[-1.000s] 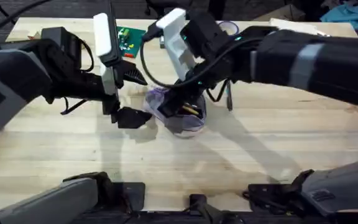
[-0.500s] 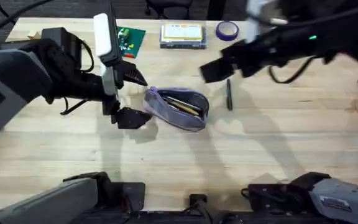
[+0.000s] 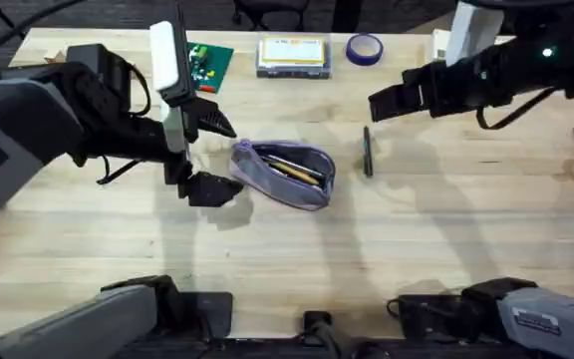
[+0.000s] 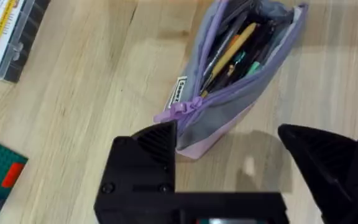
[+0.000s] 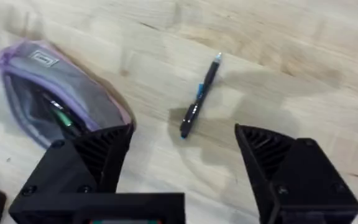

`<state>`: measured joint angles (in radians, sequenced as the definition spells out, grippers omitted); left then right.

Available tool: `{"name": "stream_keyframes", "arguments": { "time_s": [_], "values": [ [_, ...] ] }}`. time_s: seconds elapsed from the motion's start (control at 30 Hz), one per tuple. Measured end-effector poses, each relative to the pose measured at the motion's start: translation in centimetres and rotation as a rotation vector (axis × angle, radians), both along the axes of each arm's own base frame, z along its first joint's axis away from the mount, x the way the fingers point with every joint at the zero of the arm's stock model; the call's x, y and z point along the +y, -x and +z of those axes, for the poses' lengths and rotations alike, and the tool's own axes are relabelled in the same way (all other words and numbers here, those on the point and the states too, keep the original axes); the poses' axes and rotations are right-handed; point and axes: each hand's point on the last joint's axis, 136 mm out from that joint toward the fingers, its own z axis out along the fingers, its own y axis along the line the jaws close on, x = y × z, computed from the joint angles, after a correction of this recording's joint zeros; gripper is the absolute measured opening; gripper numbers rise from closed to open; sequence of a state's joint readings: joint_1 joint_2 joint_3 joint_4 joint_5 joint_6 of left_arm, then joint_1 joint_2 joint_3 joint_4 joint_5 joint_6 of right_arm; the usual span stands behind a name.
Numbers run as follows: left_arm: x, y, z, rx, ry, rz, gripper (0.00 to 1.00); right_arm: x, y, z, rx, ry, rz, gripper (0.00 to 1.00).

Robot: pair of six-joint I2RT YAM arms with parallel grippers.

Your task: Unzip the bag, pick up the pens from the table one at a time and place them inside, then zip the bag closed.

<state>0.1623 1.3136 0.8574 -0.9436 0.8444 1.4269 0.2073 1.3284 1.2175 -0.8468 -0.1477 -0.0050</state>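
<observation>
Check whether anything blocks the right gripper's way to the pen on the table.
Nothing visible does. The pen lies alone on bare table, with the right gripper open above it. The bag sits off to one side, apart from the pen.

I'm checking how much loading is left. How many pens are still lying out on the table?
1. A black pen lies on the table right of the open bag. Several already sit inside the bag; others could be hidden there.

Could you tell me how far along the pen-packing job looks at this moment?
The bag lies unzipped with several pens inside. One pen remains on the table, with the open right end effector above it. The open left end effector waits at the bag's zipper end. Zipping remains.
</observation>
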Motion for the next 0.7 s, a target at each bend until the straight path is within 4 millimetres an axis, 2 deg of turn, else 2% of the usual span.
{"name": "stream_keyframes", "arguments": {
  "time_s": [0.27, 0.7],
  "values": [
    [0.0, 0.0, 0.0, 0.0, 0.0, 0.0, 0.993, -1.6, -2.2, -3.4, 0.056, 0.06, -0.201, 0.998],
    [0.0, 0.0, 0.0, 0.0, 0.0, 0.0, 0.993, 1.0, -3.9, -8.9, 0.008, 0.112, -0.257, 0.998]
  ]
}}
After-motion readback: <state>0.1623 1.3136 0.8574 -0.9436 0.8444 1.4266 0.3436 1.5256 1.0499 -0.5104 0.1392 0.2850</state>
